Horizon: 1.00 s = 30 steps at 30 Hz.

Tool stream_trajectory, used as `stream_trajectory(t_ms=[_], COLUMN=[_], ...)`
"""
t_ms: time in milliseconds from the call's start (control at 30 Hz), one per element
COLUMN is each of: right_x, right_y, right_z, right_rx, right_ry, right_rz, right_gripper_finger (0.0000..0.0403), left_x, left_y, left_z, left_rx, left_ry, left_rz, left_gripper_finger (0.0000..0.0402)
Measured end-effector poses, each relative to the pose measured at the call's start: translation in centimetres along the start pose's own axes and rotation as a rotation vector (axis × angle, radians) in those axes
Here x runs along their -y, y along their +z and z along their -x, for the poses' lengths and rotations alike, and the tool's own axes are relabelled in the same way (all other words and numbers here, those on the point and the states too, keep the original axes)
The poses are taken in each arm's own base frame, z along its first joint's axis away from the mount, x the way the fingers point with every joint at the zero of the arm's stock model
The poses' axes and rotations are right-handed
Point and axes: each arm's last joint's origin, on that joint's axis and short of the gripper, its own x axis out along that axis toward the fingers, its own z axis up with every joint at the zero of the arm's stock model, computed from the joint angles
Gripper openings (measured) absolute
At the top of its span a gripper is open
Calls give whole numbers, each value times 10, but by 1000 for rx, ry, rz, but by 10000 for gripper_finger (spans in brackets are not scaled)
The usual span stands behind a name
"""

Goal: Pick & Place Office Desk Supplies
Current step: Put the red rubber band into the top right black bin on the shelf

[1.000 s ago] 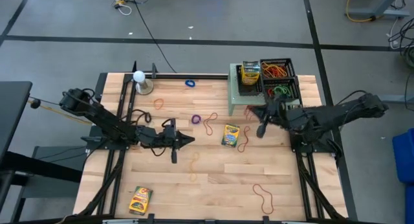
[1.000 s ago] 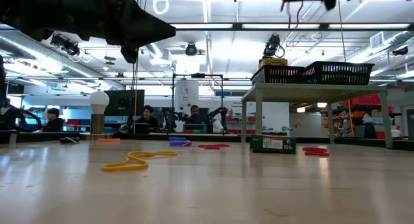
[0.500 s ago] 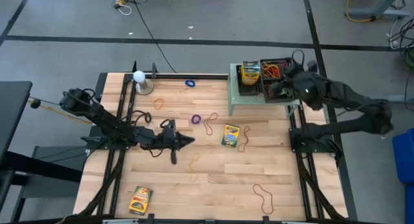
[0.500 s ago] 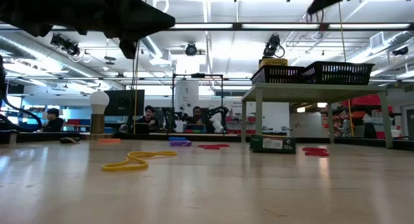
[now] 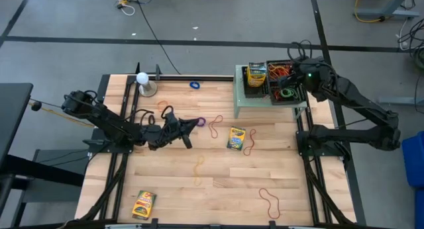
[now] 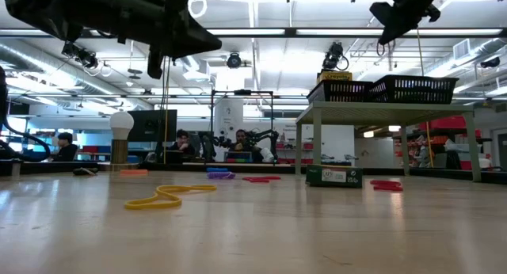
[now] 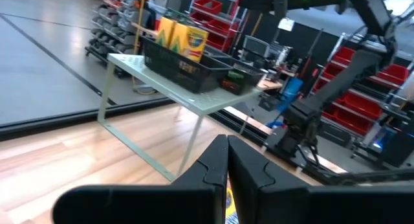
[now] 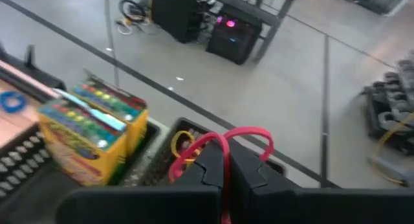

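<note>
My right gripper (image 5: 293, 69) hangs over the black baskets (image 5: 281, 81) on the green stand (image 5: 248, 106) at the far right, shut on a red rubber band (image 8: 251, 133). One basket holds crayon boxes (image 8: 90, 130), the others hold bands. My left gripper (image 5: 193, 124) hovers shut and empty above the table's middle, beside a purple band (image 5: 201, 122). Loose bands lie flat on the wood: red (image 5: 215, 127), red (image 5: 268, 201), orange (image 5: 199, 168), blue (image 5: 194, 85). A crayon box (image 5: 236, 137) lies flat mid-table, another (image 5: 144, 204) near the front left. My right gripper pinches the red rubber band between its two fingertips (image 8: 213, 160). The fingers slant downward from the table's right side. The band's free loop (image 8: 255, 134) arches out past the fingertips, lifted clear above the basket.
A white ball on a small stand (image 5: 142, 83) sits at the far left. The green stand's legs (image 6: 317, 143) rise from the table's far right part. People sit in the room beyond the table. Bare wood lies at the near middle.
My right gripper has swung from above the mid-table crayon box toward the far right, rising over the baskets with the red band still held. My left gripper has turned and rolled, its tip swinging toward the far edge, near the purple band.
</note>
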Motion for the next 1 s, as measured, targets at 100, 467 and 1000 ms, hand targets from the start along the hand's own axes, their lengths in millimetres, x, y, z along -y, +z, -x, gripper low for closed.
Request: stream_trajectory(t_ms=[100,467,1000], right_x=[3,12,8], right_y=[0,-1,-1], right_z=[-2,-8,-43], right_rx=[-8,-31,-126], right_ry=[-7,-24,-62], right_rz=[-9,-21,-4], right_gripper_finger=[4,4,4], left_x=[0,1,1], left_y=[0,0,0], left_z=[0,0,0], left_rx=[-1,-9,-9], left_ry=[-4,-26,-26], left_rz=[1,3,2], left_gripper_finger=[14,14,14])
